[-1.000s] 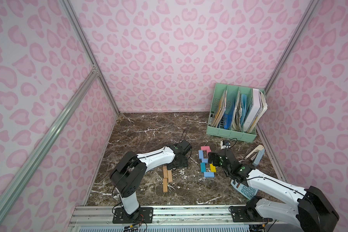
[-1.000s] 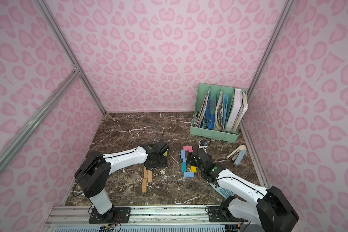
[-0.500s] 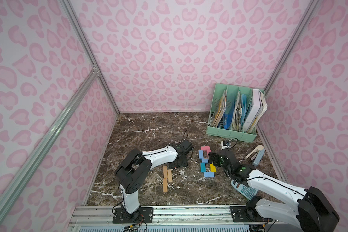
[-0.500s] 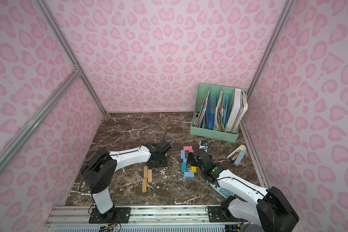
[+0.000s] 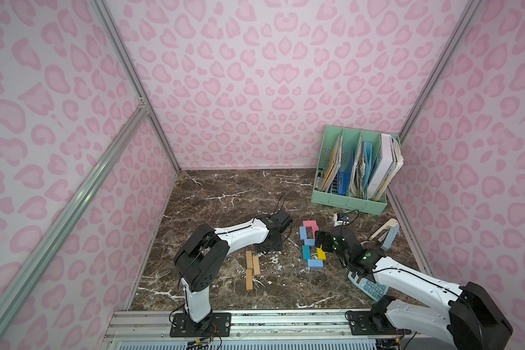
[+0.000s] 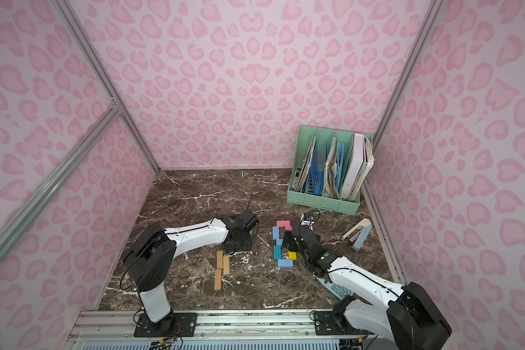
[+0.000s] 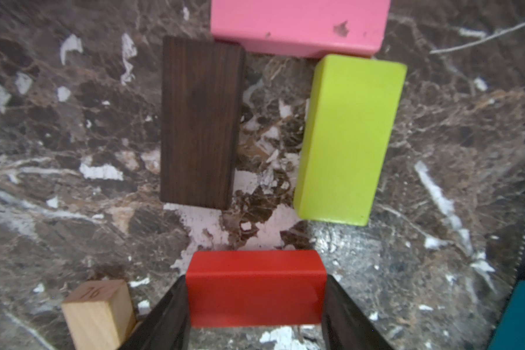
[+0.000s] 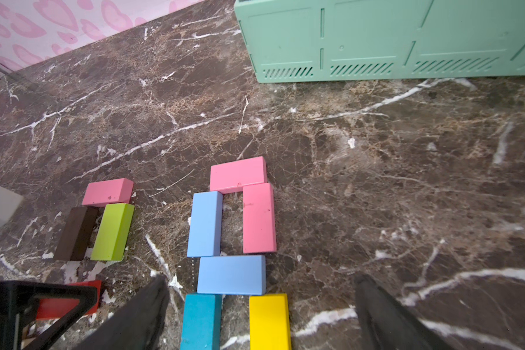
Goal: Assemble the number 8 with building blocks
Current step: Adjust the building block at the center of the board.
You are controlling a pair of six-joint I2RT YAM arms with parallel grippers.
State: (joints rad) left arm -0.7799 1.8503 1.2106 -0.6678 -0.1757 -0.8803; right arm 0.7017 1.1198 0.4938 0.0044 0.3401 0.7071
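While right fingers [image 8: 382,318] stand wide, left fingers [image 7: 170,321] clamp red block [image 7: 255,288].

Pale pink walls [image 5: 255,75] printed with darker pink, heart-like blotches close the space on three sides, joined at the corners by silver metal bars [image 5: 122,60]. The tabletop [image 5: 225,188] is dark brown marble with white veins, evenly lit. In its far right corner stands a mint-green file rack [image 5: 349,200], stuffed with leaning folders [image 5: 384,163]. A grooved metal rail [image 5: 285,321] runs along the near edge.
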